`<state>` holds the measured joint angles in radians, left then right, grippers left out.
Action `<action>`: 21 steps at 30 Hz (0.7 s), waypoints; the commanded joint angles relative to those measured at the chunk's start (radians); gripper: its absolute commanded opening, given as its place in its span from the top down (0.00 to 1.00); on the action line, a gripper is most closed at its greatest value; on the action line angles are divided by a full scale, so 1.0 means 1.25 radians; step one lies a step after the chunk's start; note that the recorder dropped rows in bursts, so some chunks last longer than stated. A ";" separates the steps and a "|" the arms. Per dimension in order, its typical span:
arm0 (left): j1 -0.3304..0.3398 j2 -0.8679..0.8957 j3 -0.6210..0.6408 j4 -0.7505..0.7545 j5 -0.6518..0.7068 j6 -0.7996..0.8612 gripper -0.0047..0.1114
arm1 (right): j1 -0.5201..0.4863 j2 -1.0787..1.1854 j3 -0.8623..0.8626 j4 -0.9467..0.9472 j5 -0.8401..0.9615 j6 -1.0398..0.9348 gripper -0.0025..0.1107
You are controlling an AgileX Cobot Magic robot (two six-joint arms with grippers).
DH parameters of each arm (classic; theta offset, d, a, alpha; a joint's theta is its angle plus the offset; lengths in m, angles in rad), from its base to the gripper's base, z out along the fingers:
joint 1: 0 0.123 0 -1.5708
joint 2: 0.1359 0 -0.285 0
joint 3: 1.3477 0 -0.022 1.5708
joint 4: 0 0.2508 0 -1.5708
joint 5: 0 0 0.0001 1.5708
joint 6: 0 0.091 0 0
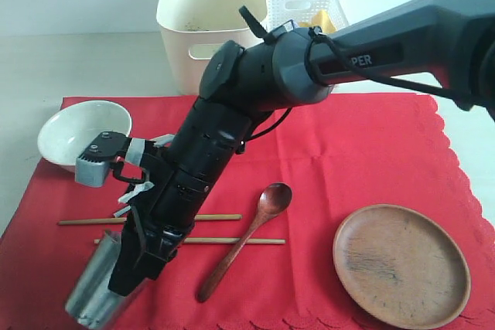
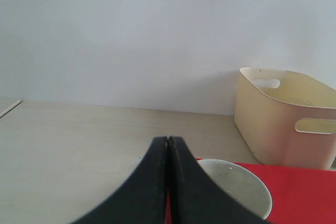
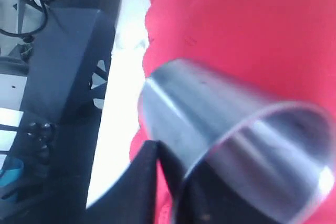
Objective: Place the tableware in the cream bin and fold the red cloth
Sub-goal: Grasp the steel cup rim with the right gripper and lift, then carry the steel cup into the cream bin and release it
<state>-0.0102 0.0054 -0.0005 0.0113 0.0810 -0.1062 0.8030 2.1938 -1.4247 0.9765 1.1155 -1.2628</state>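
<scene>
The steel cup point(image 1: 94, 285) lies tilted at the near left corner of the red cloth point(image 1: 348, 144). My right gripper point(image 1: 130, 272) reaches across to it. In the right wrist view the right gripper point(image 3: 160, 148) is closing on the wall of the steel cup point(image 3: 220, 114) at its rim, one finger inside and one outside. The pale bowl point(image 1: 81, 133), two chopsticks point(image 1: 220, 217), wooden spoon point(image 1: 255, 226) and brown plate point(image 1: 401, 264) rest on the cloth. The cream bin point(image 1: 210, 21) stands behind. My left gripper point(image 2: 169, 140) is shut and empty, short of the bowl point(image 2: 244, 190).
A white lattice basket point(image 1: 305, 4) with something yellow in it stands to the right of the cream bin point(image 2: 286, 121). The right arm point(image 1: 309, 59) spans the cloth from upper right to lower left. The cloth's near scalloped edge sits at the table's front.
</scene>
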 commanded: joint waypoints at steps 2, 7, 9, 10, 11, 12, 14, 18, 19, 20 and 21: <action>0.000 -0.004 0.000 -0.002 -0.001 -0.001 0.94 | 0.000 -0.001 -0.001 -0.009 -0.014 -0.009 0.98; 0.000 -0.004 0.000 -0.002 -0.001 -0.001 0.94 | 0.000 -0.005 -0.001 -0.009 0.000 -0.009 0.98; 0.000 -0.004 0.000 -0.002 -0.001 -0.001 0.94 | 0.000 -0.015 -0.001 -0.010 0.008 -0.012 0.98; 0.000 -0.004 0.000 -0.002 -0.001 -0.001 0.94 | 0.000 -0.023 -0.001 -0.010 0.012 -0.017 0.98; 0.000 -0.004 0.000 -0.002 -0.001 -0.001 0.94 | 0.000 -0.033 -0.001 -0.010 0.012 -0.021 0.98; 0.000 -0.004 0.000 -0.002 -0.001 -0.001 0.94 | 0.000 -0.043 -0.001 -0.010 0.012 -0.024 0.98; 0.000 -0.004 0.000 -0.002 -0.001 -0.001 0.94 | 0.000 -0.066 -0.001 -0.010 0.011 -0.036 0.98; 0.000 -0.004 0.000 -0.002 -0.001 -0.001 0.94 | 0.000 -0.125 -0.001 -0.034 -0.026 -0.044 0.98; 0.000 -0.004 0.000 -0.002 -0.001 -0.001 0.94 | -0.002 -0.148 -0.001 -0.042 -0.049 -0.044 0.98; 0.000 -0.004 0.000 -0.002 -0.001 -0.001 0.94 | -0.003 -0.158 -0.001 -0.042 -0.059 -0.044 0.98; 0.000 -0.004 0.000 -0.002 -0.001 -0.001 0.94 | -0.010 -0.174 -0.001 -0.044 -0.079 -0.043 0.98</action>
<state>-0.0102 0.0054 -0.0005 0.0113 0.0810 -0.1062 0.8030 2.0116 -1.4247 0.9250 1.0546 -1.3061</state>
